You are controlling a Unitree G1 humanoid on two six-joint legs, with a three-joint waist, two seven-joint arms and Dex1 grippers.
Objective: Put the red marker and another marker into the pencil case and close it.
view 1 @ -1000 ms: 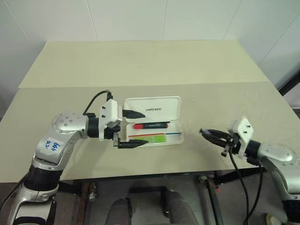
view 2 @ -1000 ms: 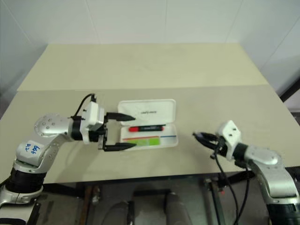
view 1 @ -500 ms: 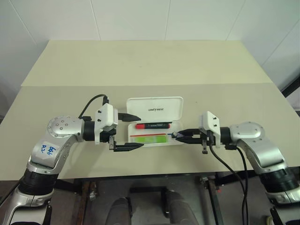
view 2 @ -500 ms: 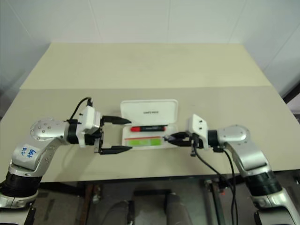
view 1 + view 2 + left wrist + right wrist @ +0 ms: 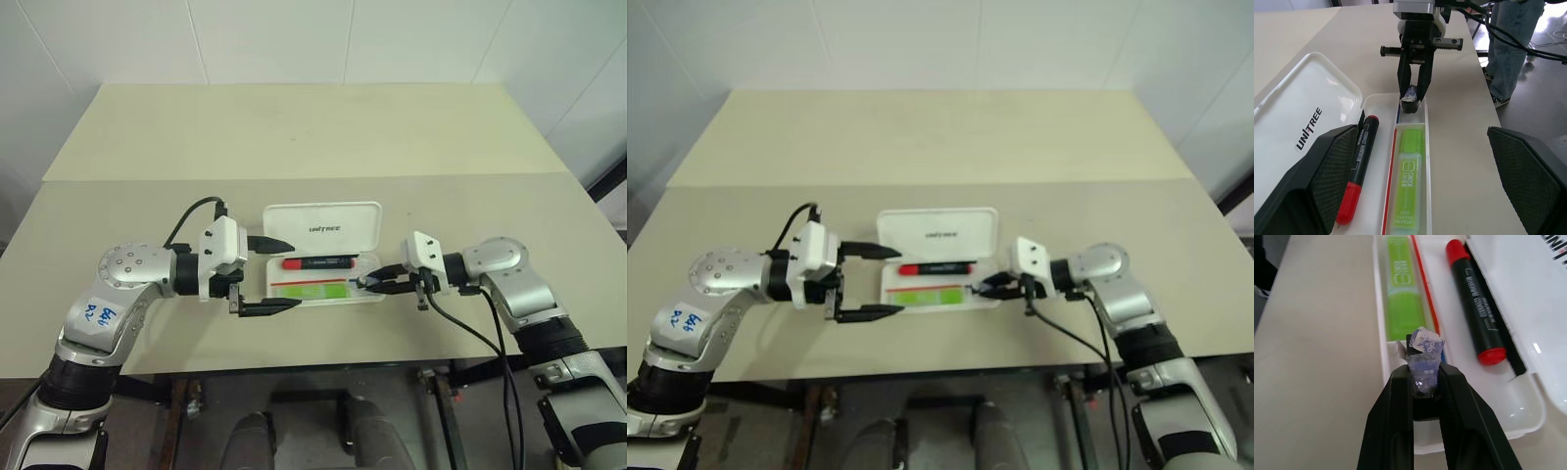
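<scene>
The beige surface (image 5: 313,127) is carrying everything, stretching away beyond both arms. The pencil case (image 5: 364,220) is lying open on it between the 2 end effectors, its lid with the dark lettering folded back flat on the side away from the robot and its tray nearer.

The left end effector (image 5: 284,273) is hovering at the case's left end with its 2 black fingers spread wide, 1 finger reaching over the lid's near corner and the other sitting at the tray's near-left corner; nothing is between them.

The right end effector (image 5: 371,283) is pointing in from the opposite end, its tips sitting at the tray's right end. Its 2 fingers are pinching a small dark block (image 5: 1424,363) wrapped in clear bluish film, held just over the small compartment at the tray's right end.

Inside the tray, another marker (image 5: 1408,177), the light-green one, is lying lengthwise in the front compartment, directly ahead of the right end effector's tips. The red marker (image 5: 1359,169) is lying parallel in the back compartment beside the lid hinge, its red cap pointing toward the left end effector.
</scene>
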